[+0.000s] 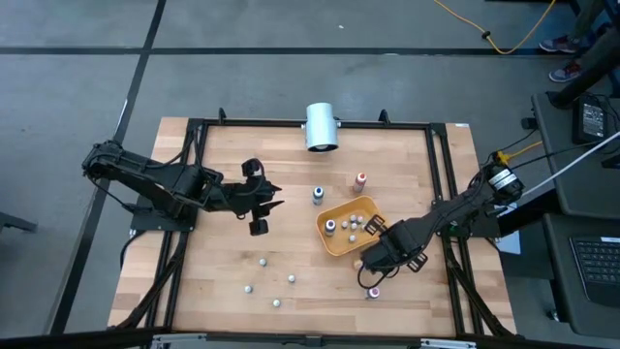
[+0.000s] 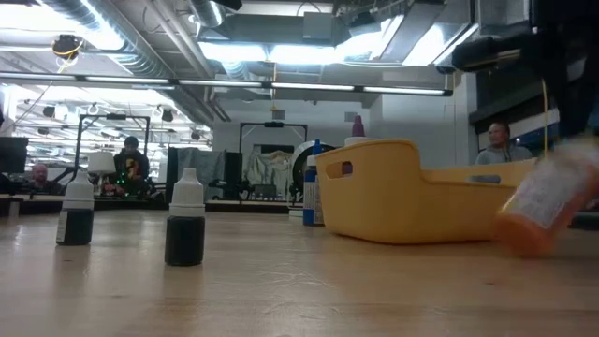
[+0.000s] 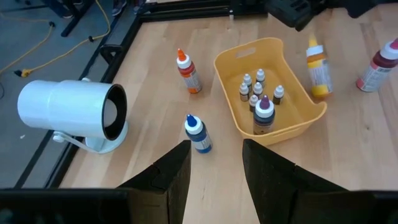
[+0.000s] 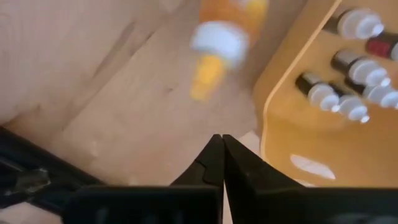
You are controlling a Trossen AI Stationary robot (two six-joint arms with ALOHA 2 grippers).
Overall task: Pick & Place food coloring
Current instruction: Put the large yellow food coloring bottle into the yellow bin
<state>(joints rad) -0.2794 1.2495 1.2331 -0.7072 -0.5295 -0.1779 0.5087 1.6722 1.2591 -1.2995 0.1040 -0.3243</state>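
Several tiny food coloring bottles (image 3: 255,90) with pale caps stand inside the orange-yellow tray (image 3: 292,121); they also show in the right wrist view (image 4: 354,62). More tiny bottles (image 1: 262,260) stand loose on the near left of the table, and the low view shows two dark ones of them (image 2: 185,225). My right gripper (image 4: 219,149) is shut, points down beside the tray's near side and holds nothing. A larger orange bottle (image 4: 217,43) shows blurred beyond it and tilted in the low view (image 2: 543,211). My left gripper (image 3: 214,174) is open above the table's left half.
A white cylinder (image 1: 321,126) lies at the far edge. A blue-capped bottle (image 3: 198,134) and an orange-capped one (image 3: 188,71) stand between it and the tray. A dark red bottle (image 3: 379,68) sits near the right arm. Bare wood lies at the near left.
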